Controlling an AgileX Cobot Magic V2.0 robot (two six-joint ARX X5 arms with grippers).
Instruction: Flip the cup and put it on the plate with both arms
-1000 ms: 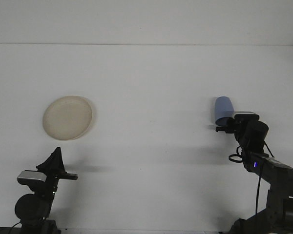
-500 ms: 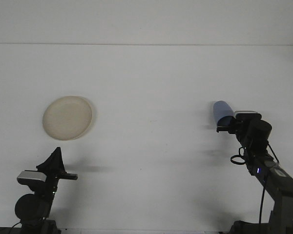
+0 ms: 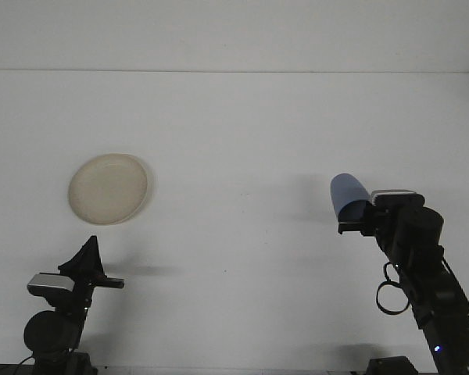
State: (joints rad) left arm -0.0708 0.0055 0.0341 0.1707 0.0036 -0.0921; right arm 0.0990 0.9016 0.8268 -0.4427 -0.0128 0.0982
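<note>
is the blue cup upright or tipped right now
Tipped. The blue cup leans up and left from the right gripper, which holds its lower end off the table.

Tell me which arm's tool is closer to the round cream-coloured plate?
The left tool: it sits just below the round cream-coloured plate. The right tool, holding the blue cup, is far across the table.

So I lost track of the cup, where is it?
In the front view the blue cup is at right, tilted, held by the right gripper, far from the plate at left.
</note>
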